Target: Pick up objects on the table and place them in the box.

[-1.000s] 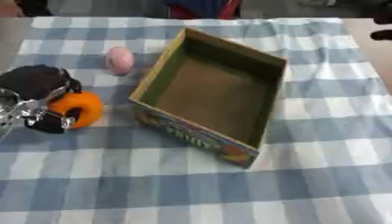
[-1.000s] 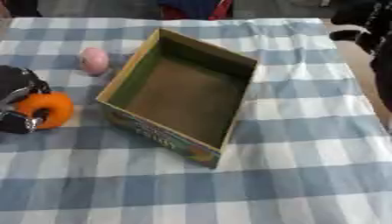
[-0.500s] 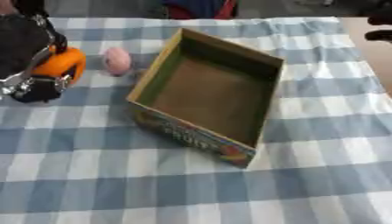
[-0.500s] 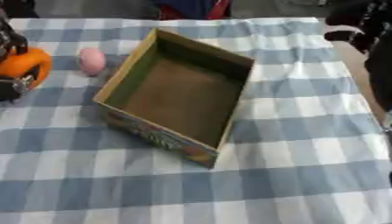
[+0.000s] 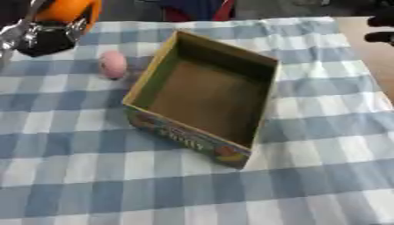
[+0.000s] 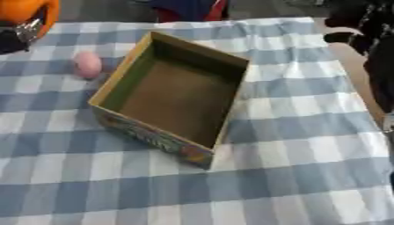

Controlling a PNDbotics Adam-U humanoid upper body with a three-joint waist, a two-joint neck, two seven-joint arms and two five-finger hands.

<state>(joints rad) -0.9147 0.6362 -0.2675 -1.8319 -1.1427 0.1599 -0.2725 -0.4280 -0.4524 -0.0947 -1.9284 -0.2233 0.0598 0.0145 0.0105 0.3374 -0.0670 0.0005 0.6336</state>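
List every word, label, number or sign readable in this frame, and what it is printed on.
Box, near outer wall: coloured lettering and fruit-like pictures, too blurred to read.
Cloth: blue and white checks only, no text.
Orange ball in the left hand and pink ball: no markings visible.
Nothing else carries text.

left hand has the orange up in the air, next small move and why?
Probably carry it rightward until it is over the box. The left hand holds the orange raised at the upper left, well clear of the open, empty box; the pink object lies between them.
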